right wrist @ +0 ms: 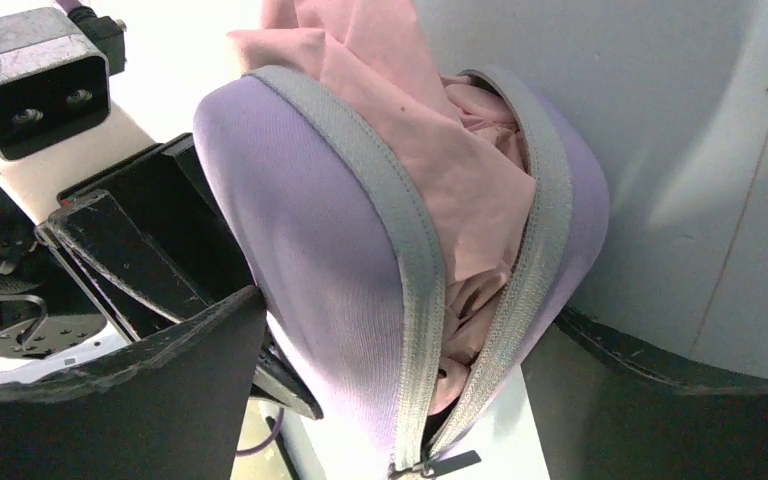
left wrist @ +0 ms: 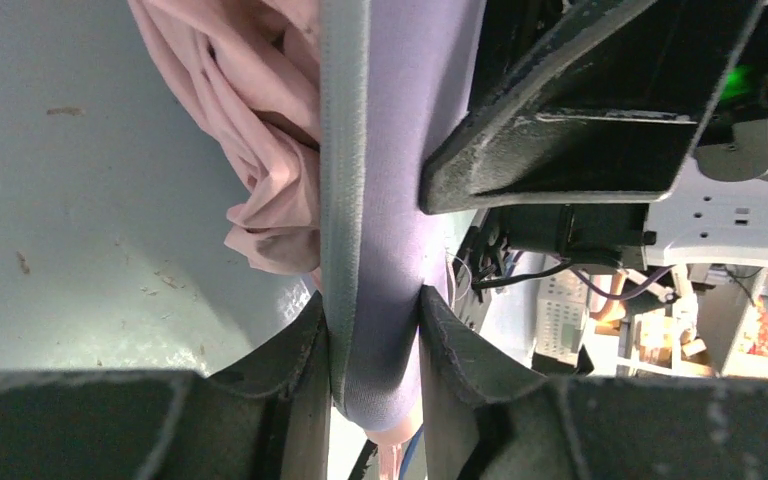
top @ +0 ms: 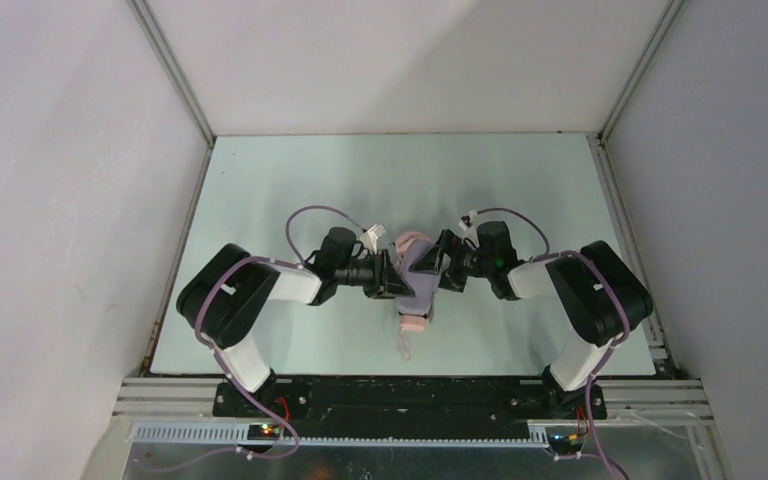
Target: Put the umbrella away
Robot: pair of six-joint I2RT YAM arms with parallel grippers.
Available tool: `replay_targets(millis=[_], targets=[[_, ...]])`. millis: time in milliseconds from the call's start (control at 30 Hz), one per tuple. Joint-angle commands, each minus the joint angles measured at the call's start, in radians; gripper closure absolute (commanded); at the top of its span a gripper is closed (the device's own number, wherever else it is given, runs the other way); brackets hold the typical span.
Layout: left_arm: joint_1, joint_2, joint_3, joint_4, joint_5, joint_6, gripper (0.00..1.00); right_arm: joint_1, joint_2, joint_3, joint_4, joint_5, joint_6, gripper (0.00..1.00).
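Observation:
The lilac hard case (top: 422, 291) lies unzipped at the table's middle, between both arms. Inside it is the umbrella (right wrist: 430, 150), with pink fabric bulging out between the grey zipper edges. Its small pink handle (top: 415, 322) sticks out at the near end. My left gripper (left wrist: 375, 340) is shut on one wall of the case (left wrist: 400, 150), with pink fabric (left wrist: 260, 130) beside it. My right gripper (right wrist: 410, 308) stands open, its jaws wide on either side of the case (right wrist: 300, 250). The two grippers (top: 397, 280) (top: 438, 265) face each other across it.
The pale green table (top: 260, 180) is walled in by white panels at the back and on both sides. A metal rail runs along the near edge by the arm bases. The zipper pull (right wrist: 450, 463) hangs at the case's near end.

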Motion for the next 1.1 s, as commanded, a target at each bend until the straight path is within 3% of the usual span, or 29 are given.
replay_targets(millis=[0, 233, 367, 533, 667, 767, 800, 867, 900, 967, 1067], targets=[[0.003, -0.074, -0.007, 0.186, 0.112, -0.096, 0.85, 0.008, 0.054, 0.007, 0.135, -0.04, 0.044, 0.11], [-0.001, -0.155, 0.021, -0.077, 0.041, 0.065, 0.79, 0.017, -0.011, -0.034, 0.368, -0.108, 0.17, 0.53], [-0.001, -0.215, 0.007, -0.131, 0.005, 0.082, 0.62, 0.039, -0.08, -0.042, 0.397, -0.098, 0.203, 0.63], [0.007, -0.319, -0.045, -0.15, -0.071, 0.079, 0.2, 0.065, -0.194, -0.061, 0.412, -0.066, 0.231, 0.65], [0.007, -0.375, -0.061, -0.134, -0.086, 0.067, 0.06, 0.099, -0.267, -0.063, 0.395, -0.039, 0.231, 0.64], [0.007, -0.376, -0.071, -0.064, -0.061, 0.033, 0.03, 0.127, -0.311, -0.063, 0.387, -0.006, 0.227, 0.64], [0.008, -0.372, -0.078, -0.041, -0.053, -0.001, 0.03, 0.141, -0.315, -0.062, 0.39, 0.001, 0.225, 0.63], [0.007, -0.353, -0.086, 0.048, -0.023, -0.05, 0.19, 0.157, -0.327, -0.062, 0.387, 0.017, 0.223, 0.61], [0.007, -0.344, -0.086, 0.078, -0.009, -0.058, 0.37, 0.159, -0.334, -0.063, 0.382, 0.026, 0.221, 0.6], [0.008, -0.347, -0.085, 0.071, -0.001, -0.055, 0.59, 0.161, -0.352, -0.063, 0.349, 0.038, 0.209, 0.54], [0.009, -0.382, -0.066, -0.032, -0.021, 0.029, 0.78, 0.153, -0.402, -0.063, 0.237, 0.076, 0.147, 0.29]])
